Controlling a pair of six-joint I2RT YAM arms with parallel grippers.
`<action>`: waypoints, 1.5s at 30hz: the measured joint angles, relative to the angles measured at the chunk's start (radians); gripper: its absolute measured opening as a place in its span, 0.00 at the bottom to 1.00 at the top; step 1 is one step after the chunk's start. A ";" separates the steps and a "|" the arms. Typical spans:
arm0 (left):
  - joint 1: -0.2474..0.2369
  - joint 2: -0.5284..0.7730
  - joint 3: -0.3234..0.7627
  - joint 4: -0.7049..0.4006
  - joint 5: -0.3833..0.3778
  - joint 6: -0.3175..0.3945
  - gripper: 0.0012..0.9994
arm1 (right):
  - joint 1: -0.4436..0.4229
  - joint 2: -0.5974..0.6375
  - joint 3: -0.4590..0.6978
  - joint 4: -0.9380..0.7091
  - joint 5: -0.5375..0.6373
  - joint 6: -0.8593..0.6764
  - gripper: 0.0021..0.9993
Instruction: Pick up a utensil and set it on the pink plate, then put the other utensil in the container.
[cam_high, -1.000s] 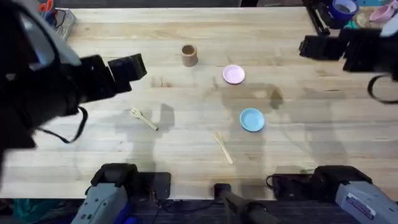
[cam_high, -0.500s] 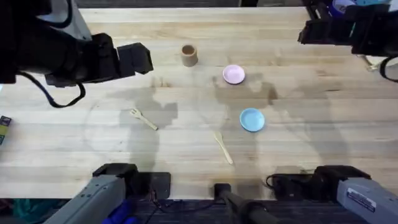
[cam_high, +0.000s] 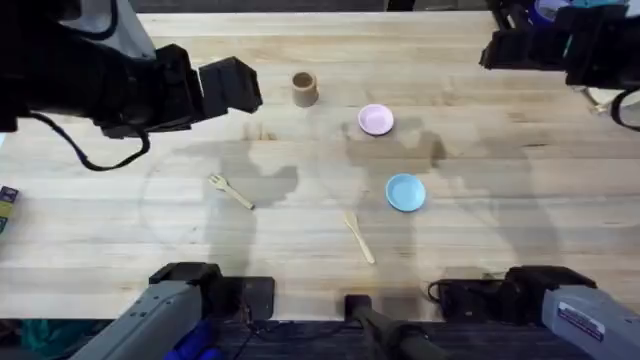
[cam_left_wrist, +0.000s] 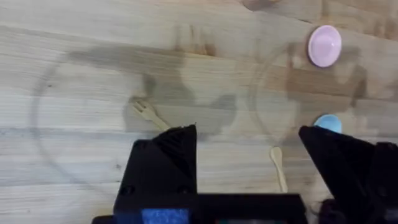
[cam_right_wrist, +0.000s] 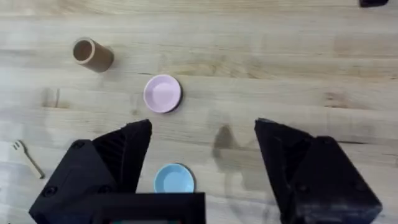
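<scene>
While on table, fork (cam_left_wrist: 148, 112) beyond open jaws.

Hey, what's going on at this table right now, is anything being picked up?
Nothing is held yet. Both arms hang above the table with open grippers: the left gripper over the wooden fork, the right gripper raised at the far right. The wooden spoon lies near the blue plate. The pink plate and the brown cup are empty.

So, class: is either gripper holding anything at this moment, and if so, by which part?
Nothing is held. The left gripper and right gripper are both open and empty; the fork and spoon lie on the table.
</scene>
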 joint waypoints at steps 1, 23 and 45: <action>0.000 0.002 0.000 -0.002 0.013 -0.004 0.99 | 0.000 0.000 0.000 0.000 0.000 0.000 1.00; -0.040 0.071 -0.071 -0.088 -0.154 -0.597 0.99 | 0.000 0.000 0.000 0.002 0.000 -0.038 1.00; -0.040 0.102 -0.450 0.201 -0.176 -0.673 0.99 | 0.000 0.000 0.000 0.003 0.000 -0.046 1.00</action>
